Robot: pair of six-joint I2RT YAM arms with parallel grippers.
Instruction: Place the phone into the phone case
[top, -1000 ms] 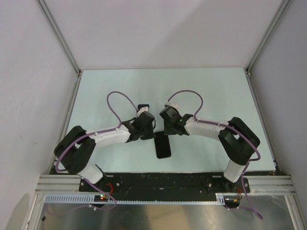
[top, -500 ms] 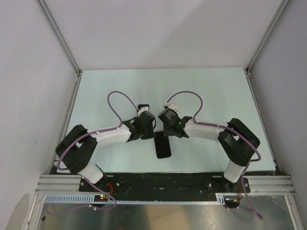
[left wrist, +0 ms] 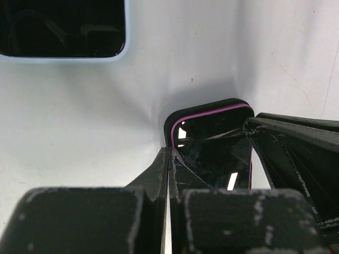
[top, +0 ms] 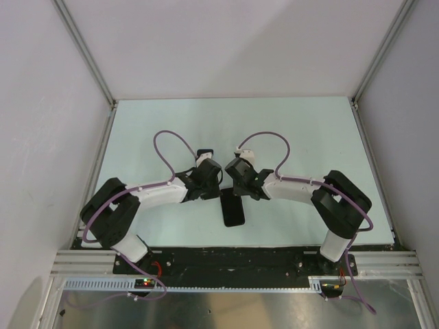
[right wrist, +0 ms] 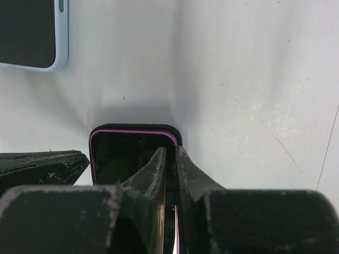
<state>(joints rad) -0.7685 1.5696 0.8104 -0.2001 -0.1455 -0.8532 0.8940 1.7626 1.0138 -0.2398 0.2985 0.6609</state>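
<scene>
Phone case (left wrist: pixel 209 104): black, midway between the desk's (top: pixel 288 130) left and right edges, nearer the near edge.
Phone (left wrist: pixel 212 143): purple-rimmed, seated in the case's visible end.
Left gripper (left wrist: pixel 206 143): shut at the case's left edge.
Right gripper (right wrist: pixel 130 153): pinching the same case.
Second phone (right wrist: pixel 26 32): light-blue frame, lying apart.

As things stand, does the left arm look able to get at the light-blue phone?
Probably not yet. The left fingers are shut on the edge of the phone case, so they are busy. The phone lies nearby on bare table with nothing over it; letting go would free the way.
</scene>
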